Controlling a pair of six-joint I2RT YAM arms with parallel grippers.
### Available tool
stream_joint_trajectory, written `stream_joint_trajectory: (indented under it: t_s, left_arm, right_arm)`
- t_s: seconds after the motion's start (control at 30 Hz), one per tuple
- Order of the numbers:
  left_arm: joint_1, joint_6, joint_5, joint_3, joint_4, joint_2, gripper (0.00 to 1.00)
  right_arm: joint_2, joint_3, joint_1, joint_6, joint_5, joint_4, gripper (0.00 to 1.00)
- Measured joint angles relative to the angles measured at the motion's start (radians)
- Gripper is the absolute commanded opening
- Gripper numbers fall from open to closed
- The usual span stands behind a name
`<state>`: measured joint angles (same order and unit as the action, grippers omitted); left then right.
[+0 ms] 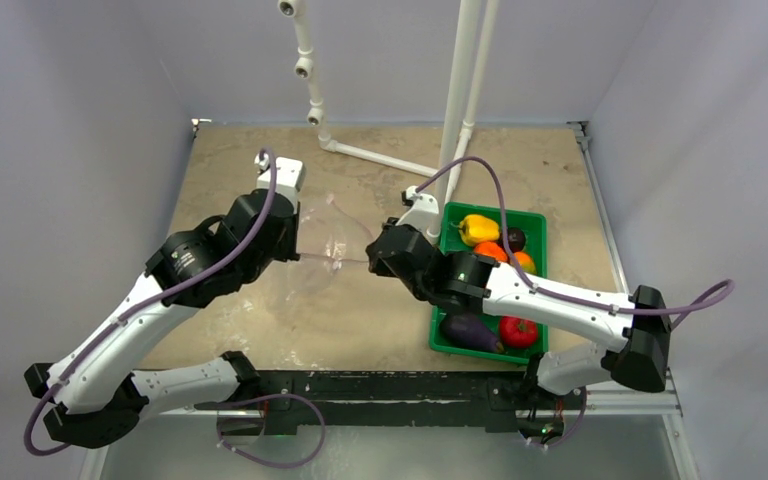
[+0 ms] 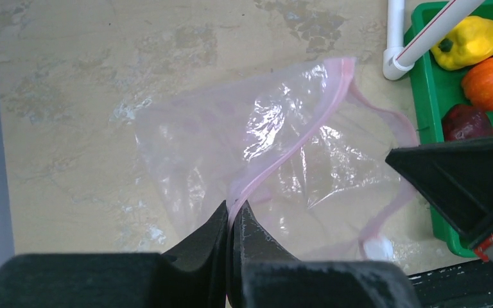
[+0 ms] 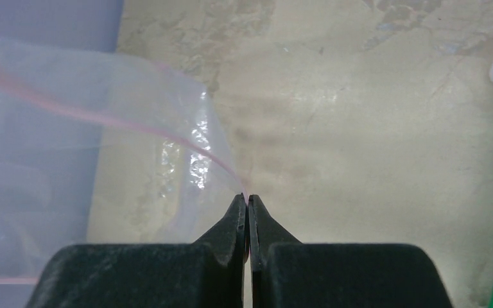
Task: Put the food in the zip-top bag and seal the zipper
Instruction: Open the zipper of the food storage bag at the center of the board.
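Food is not yet packed: the yellow toy pepper (image 1: 478, 229), purple eggplant (image 1: 470, 331) and red tomato (image 1: 518, 331) are seen in the green ribbed tray (image 1: 500, 208), at three o'clock from the clear crinkly zip-top bag (image 2: 263, 154). Its pale pink zipper strip (image 2: 295, 138) is pinched by the clenched left gripper (image 2: 233, 210) and clenched right gripper (image 3: 246, 202). Filling and sealing are judged outstanding. The tray is overhung by the right arm (image 1: 560, 300).

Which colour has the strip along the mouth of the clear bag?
Pale pink. The zipper strip shows best in the left wrist view.
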<state>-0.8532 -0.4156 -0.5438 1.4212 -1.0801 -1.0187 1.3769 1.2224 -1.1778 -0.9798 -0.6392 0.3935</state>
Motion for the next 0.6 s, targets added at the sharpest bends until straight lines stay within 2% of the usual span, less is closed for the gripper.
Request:
stream_joint_trajectory:
  t_s: [0.2,0.43,0.6]
  left_arm:
    - [-0.005,0.008,0.018,-0.030,0.033,-0.021,0.00]
    - [-0.005,0.019,0.044,-0.143,0.101,-0.063,0.00]
    - [-0.005,0.019,0.044,-0.193,0.142,-0.079,0.00]
  right_arm:
    - [-0.055,-0.170,0.093,-0.008,0.109,-0.135,0.00]
    - [-0.050,-0.199,0.100,-0.003,0.140,-0.167,0.00]
    - [-0.023,-0.200,0.108,0.004,0.148,-0.190,0.10]
